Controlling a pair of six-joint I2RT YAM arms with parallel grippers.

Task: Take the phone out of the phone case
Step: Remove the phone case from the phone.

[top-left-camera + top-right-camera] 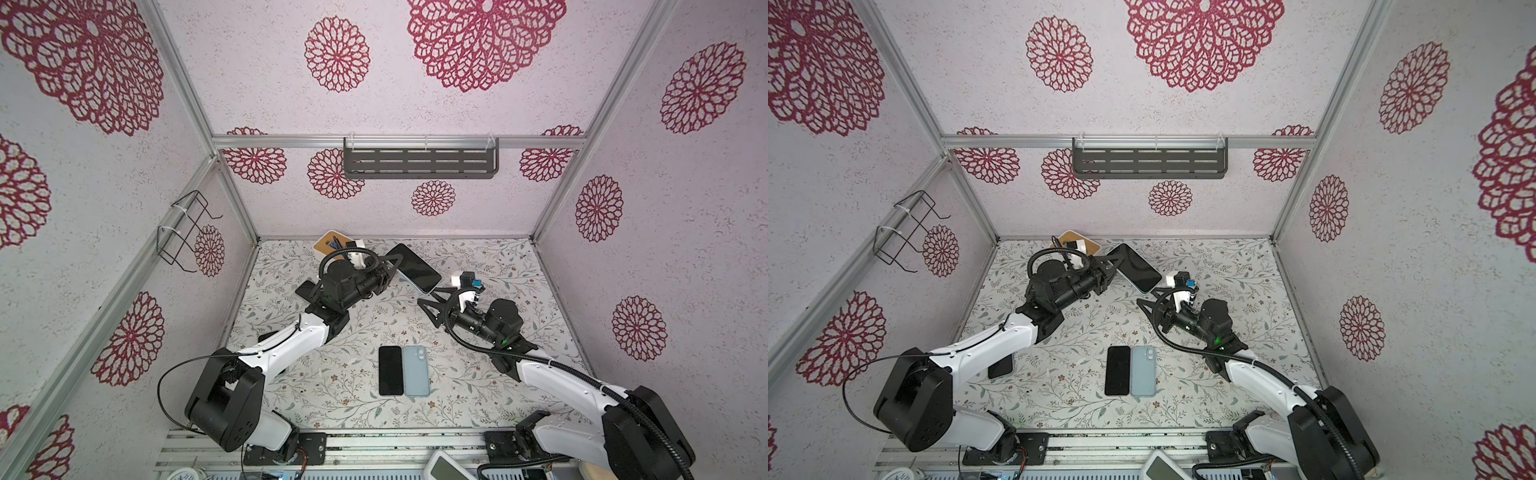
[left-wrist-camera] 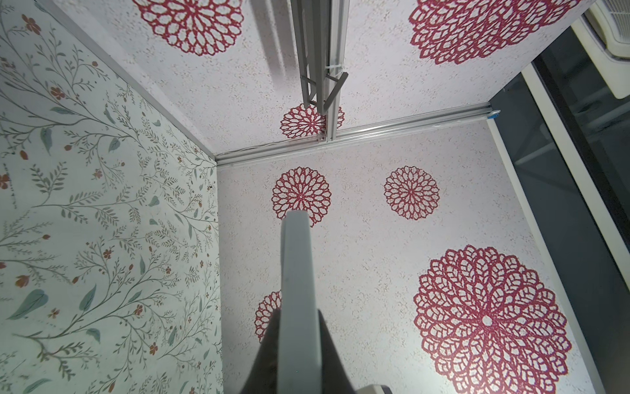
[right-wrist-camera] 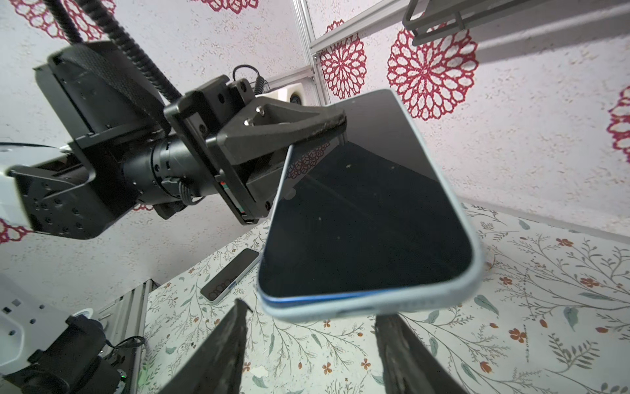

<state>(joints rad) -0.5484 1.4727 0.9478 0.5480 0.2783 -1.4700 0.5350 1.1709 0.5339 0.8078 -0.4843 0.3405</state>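
Pale-blue case (image 3: 375, 306): fitted round the phone (image 3: 368, 211) on every edge, held in the air above the far middle of the table (image 1: 353, 399), well clear of the floral cloth.
Screen: dark, facing up and tilted, long axis running from far left to near right. Thin darker blue line of the phone's own rim showing inside the case lip at the near end.
Left gripper (image 1: 394, 262): clenched on the far-left end of the phone, one finger flat across the screen corner, the other underneath against the case back. Edge of the case seen as a grey strip between the jaws in the left wrist view.
Right gripper (image 3: 314, 311): released, fingers (image 3: 225, 341) spread wide to either side of the near-right short end of the case, just beside it, gripping nothing.
Black handset (image 1: 390, 370): flat on the cloth at near middle, screen up.
Light blue slab (image 1: 416, 370): touching the black handset's right long edge, camera lenses up; possibly an empty case, possibly a cased handset face down, unclear from above.
Small handset (image 3: 230, 274): flat on the cloth, left of the held phone.
Grey shelf (image 1: 419, 160): on the far wall.
Wire rack (image 1: 187, 232): on the left wall.
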